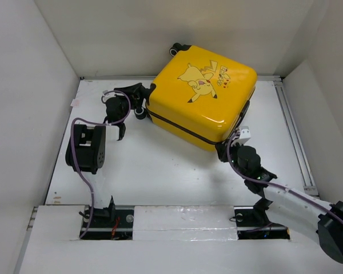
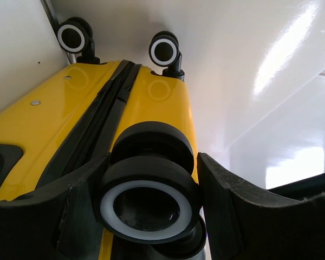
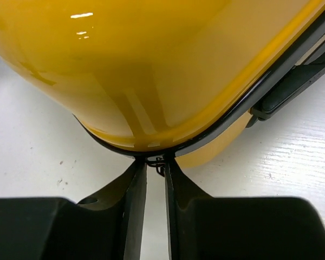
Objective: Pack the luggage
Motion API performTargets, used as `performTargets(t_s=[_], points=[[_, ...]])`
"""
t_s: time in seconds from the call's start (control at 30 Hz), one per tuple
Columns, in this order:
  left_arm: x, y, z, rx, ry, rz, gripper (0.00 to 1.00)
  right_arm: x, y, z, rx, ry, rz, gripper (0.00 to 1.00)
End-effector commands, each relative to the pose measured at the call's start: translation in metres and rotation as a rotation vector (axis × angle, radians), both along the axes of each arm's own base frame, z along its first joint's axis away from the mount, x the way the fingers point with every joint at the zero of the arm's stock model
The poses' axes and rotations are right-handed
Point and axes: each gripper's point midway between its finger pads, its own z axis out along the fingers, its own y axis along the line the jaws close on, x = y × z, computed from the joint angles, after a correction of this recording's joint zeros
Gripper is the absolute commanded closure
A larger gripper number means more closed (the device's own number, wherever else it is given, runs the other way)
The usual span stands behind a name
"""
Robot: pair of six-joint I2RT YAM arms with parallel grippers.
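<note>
The luggage point(image 1: 203, 91), a yellow hard-shell suitcase with a Pikachu cartoon, lies closed and flat at the back of the table. My left gripper point(image 1: 136, 103) is at its left end. In the left wrist view the left gripper point(image 2: 154, 165) has both fingers against a black wheel point(image 2: 149, 200) with a white ring. My right gripper point(image 1: 224, 149) is at the near corner of the luggage. In the right wrist view the right gripper point(image 3: 155, 162) is nearly closed, with the small metal zipper pull point(image 3: 159, 164) between its tips at the black zip seam.
The white enclosure walls stand close behind the luggage and on both sides. Two further wheels point(image 2: 71, 35) point(image 2: 165, 51) point toward the back wall. A metal rail point(image 1: 294, 137) runs along the table's right edge. A dark side handle point(image 3: 292, 86) sits on the luggage's right flank.
</note>
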Motion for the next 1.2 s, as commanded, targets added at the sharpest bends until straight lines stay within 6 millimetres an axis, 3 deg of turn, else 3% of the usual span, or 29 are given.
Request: performTargets(t_s=[0.0,0.07,0.1,0.17,0.33,0.53,0.63,0.67,0.7,0.77,0.8,0.83,0.87,0.9,0.97,1.03,1.1,1.17], points=[[-0.022,-0.011,0.064,0.096,-0.235,-0.03,1.0,-0.004,0.034,0.038,0.11,-0.127,0.054,1.0],[-0.036,-0.021,0.067,0.102,-0.263,-0.05,1.0,-0.014,0.049,0.029,0.034,-0.103,0.072,1.0],[-0.038,-0.02,0.064,0.102,-0.263,-0.05,1.0,-0.016,0.054,0.037,0.042,-0.119,0.068,1.0],[-0.051,-0.032,0.062,0.115,-0.27,-0.07,1.0,-0.018,0.061,0.025,-0.031,-0.084,0.054,1.0],[-0.074,-0.04,0.059,0.117,-0.296,-0.093,1.0,-0.014,0.091,0.036,-0.088,-0.093,0.043,1.0],[-0.093,-0.042,0.049,0.143,-0.29,-0.093,1.0,-0.01,0.109,0.044,-0.087,-0.104,0.037,1.0],[-0.094,-0.027,0.062,0.134,-0.313,-0.06,1.0,-0.016,0.096,0.042,-0.059,-0.079,0.011,1.0],[-0.093,-0.024,0.06,0.138,-0.303,-0.061,1.0,-0.024,0.082,0.024,-0.076,-0.056,0.0,1.0],[-0.092,-0.019,0.063,0.139,-0.305,-0.05,1.0,-0.03,0.072,0.037,-0.018,-0.075,-0.006,0.98],[-0.092,-0.013,0.083,0.148,-0.343,-0.031,1.0,-0.04,0.055,0.025,0.025,-0.036,-0.037,0.83],[-0.091,-0.01,0.083,0.165,-0.336,-0.014,1.0,-0.047,0.042,0.008,0.017,-0.014,-0.053,0.66],[-0.09,-0.008,0.097,0.179,-0.367,0.006,1.0,-0.052,0.032,0.013,0.077,-0.015,-0.076,0.59],[-0.088,-0.008,0.1,0.179,-0.364,0.005,1.0,-0.053,0.024,0.01,0.099,-0.019,-0.097,0.52],[-0.085,-0.009,0.1,0.181,-0.355,0.004,1.0,-0.053,0.011,-0.004,0.092,-0.013,-0.131,0.47],[-0.082,-0.009,0.115,0.176,-0.382,0.008,1.0,-0.049,0.0,0.008,0.148,-0.042,-0.161,0.44],[-0.079,-0.01,0.119,0.177,-0.378,0.007,1.0,-0.041,-0.011,0.005,0.147,-0.037,-0.18,0.41],[-0.071,-0.006,0.141,0.193,-0.405,0.041,1.0,-0.033,-0.013,0.012,0.14,-0.047,-0.175,0.41],[-0.062,-0.008,0.138,0.225,-0.37,0.038,1.0,-0.021,-0.017,0.016,0.116,-0.041,-0.192,0.4]])
